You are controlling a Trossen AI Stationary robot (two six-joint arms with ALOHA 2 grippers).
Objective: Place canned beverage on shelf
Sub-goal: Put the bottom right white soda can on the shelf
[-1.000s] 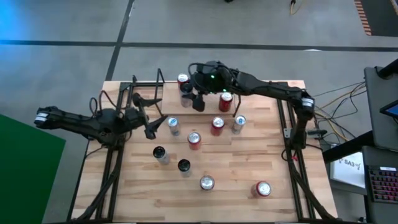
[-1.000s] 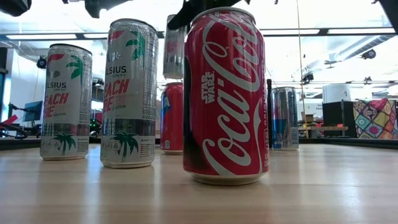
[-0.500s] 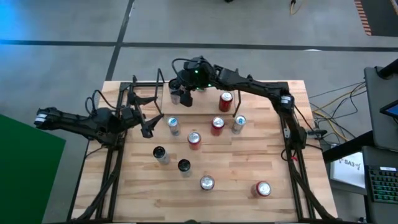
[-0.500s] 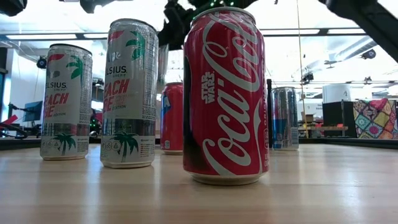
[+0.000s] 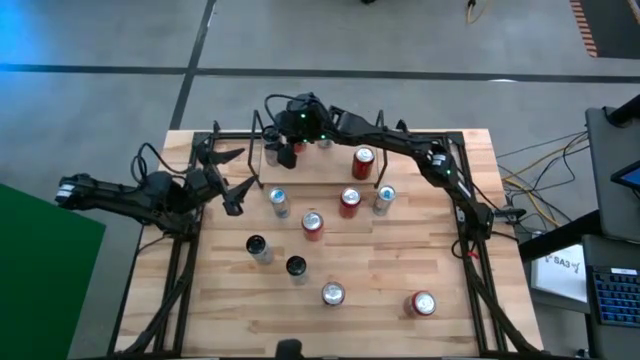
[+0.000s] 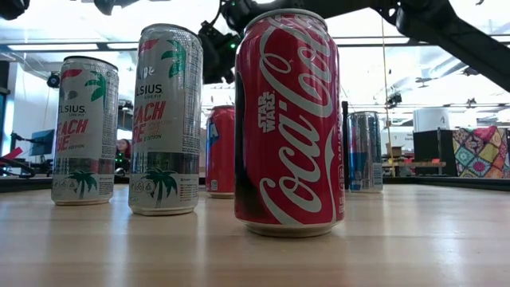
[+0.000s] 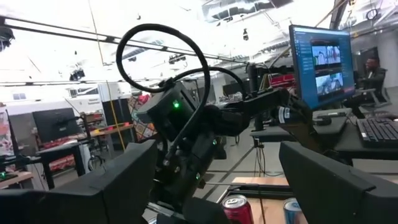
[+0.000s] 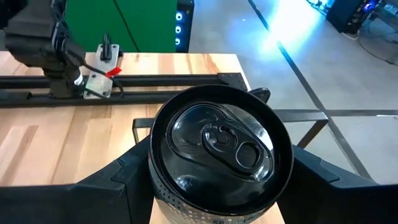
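1. Clamped between my right gripper's (image 8: 214, 186) jaws is a dark-topped can (image 8: 219, 149), upright, hanging above the shelf (image 5: 238, 150) at the middle of the bench's (image 5: 400, 260) far edge.
2. My left gripper (image 5: 232, 190) waits near the left edge just beside the shelf, jaws spread and empty.
3. Loose cans stand mid-bench: a red can (image 5: 362, 160) nearest my right arm, and silver cans (image 5: 279, 201) closer to the shelf.
4. Nothing stands between my can and the rack.
5. My can's lid is glossy black with its tab unopened.
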